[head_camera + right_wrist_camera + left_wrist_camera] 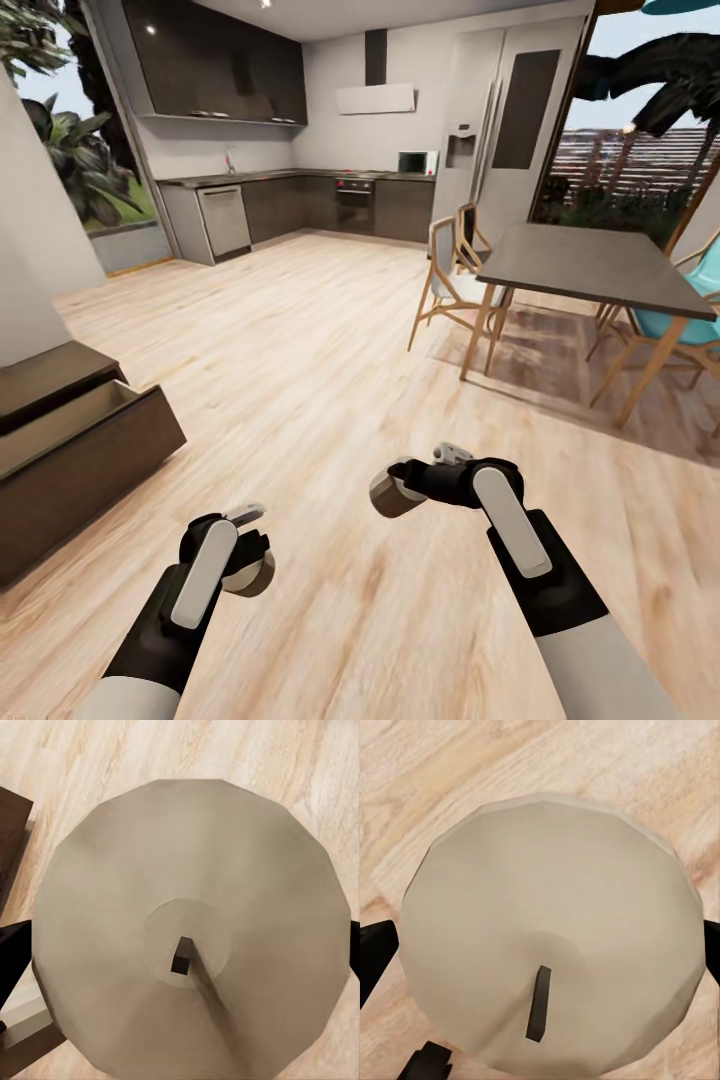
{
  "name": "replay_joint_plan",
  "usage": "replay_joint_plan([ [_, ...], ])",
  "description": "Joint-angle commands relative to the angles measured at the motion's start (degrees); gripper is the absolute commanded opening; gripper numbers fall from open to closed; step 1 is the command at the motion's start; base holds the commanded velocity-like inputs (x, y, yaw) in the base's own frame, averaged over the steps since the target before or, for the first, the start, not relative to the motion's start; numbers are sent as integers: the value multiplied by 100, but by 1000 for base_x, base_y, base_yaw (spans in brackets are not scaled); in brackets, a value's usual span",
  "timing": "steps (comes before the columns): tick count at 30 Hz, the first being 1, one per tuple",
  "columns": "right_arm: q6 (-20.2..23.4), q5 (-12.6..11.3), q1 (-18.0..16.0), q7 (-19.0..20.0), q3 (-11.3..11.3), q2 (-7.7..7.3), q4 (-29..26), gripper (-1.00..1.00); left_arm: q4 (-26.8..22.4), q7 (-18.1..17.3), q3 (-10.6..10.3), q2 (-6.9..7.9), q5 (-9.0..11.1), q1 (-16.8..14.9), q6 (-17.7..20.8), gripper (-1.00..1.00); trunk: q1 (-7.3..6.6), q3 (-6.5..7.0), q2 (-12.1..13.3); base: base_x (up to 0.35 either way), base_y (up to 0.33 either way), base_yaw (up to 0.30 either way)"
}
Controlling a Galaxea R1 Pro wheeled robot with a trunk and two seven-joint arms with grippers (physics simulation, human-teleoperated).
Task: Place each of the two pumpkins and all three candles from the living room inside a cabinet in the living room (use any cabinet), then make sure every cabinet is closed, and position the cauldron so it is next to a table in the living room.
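**Both arms loaded w/ candles, open drawer off to the left**

Left gripper (250,560) is clenched on a short cream-white cylinder candle (255,575); in the left wrist view its pale top w/ dark wick (547,937) sits between the black jaws, plank floor beneath. Right gripper (392,490) grasps a stubby brown-tan cylinder candle (385,495); the right wrist view shows its darker top and wick (191,937) held the same way, w/ a corner of dark wood at the edge.

The low dark brown wood cabinet (70,460) sits at the left of the head view, one drawer pulled out (60,420), its inside only partly visible. Both arms hover over the light wood plank floor (330,380), well apart from that drawer. Ahead: grey kitchen units (300,200) and a dark-topped dining table w/ wooden legs (600,265) plus chairs.

Step in hand, as I read it: carrying two candles to the cabinet; neither is stowed yet. Next move prob needs the base/trunk turned left so the open drawer comes within reach, then each arm in turn lowered over the drawer and released. Left arm is nearer, so likely first. Watch the drawer's front edge on approach. Third candle, pumpkins, cauldron and closing the drawer are left to do, judging from this moment.
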Motion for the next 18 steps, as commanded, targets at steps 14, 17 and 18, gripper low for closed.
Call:
replay_joint_plan([
  [14,-7,-69,-3,-57,1,-3,-11,-100,-4,59,-31,1,53,-5,6,-100,2,-5,-2,221,-203,289],
  [17,-9,-69,-3,-57,1,0,-9,-100,-4,57,-27,3,54,-5,5,-100,2,-5,-2,187,-179,289],
  [18,-10,-69,-3,-57,1,-1,-8,-100,-4,57,-28,3,55,-5,6,-100,2,-5,-2,187,-179,289],
])
